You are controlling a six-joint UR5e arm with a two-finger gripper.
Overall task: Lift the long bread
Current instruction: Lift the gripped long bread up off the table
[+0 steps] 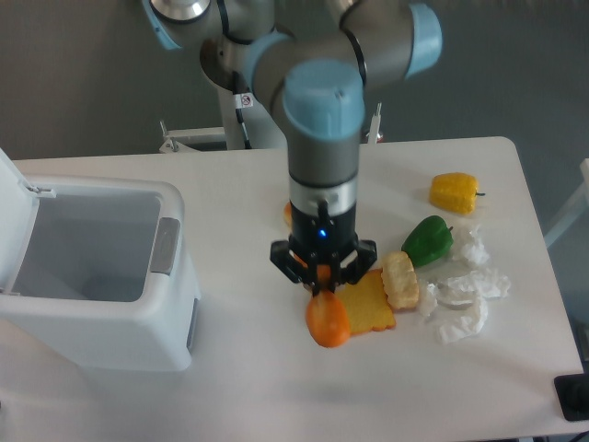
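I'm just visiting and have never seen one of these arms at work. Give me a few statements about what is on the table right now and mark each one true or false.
1. The gripper is holding the long bread. True: its fingers close on the bread, which hangs end-on towards the camera.
2. The white bin on the left has its lid shut. False: the lid is flipped open and the inside shows.
3. The green pepper lies inside the bin. False: it lies on the table, right of the arm.
4. A flat yellow toast slice lies beside the held bread. True.
5. The yellow pepper sits near the table's far right edge. True.
6. The crumpled white paper covers the yellow pepper. False: the paper lies nearer the camera, apart from it.
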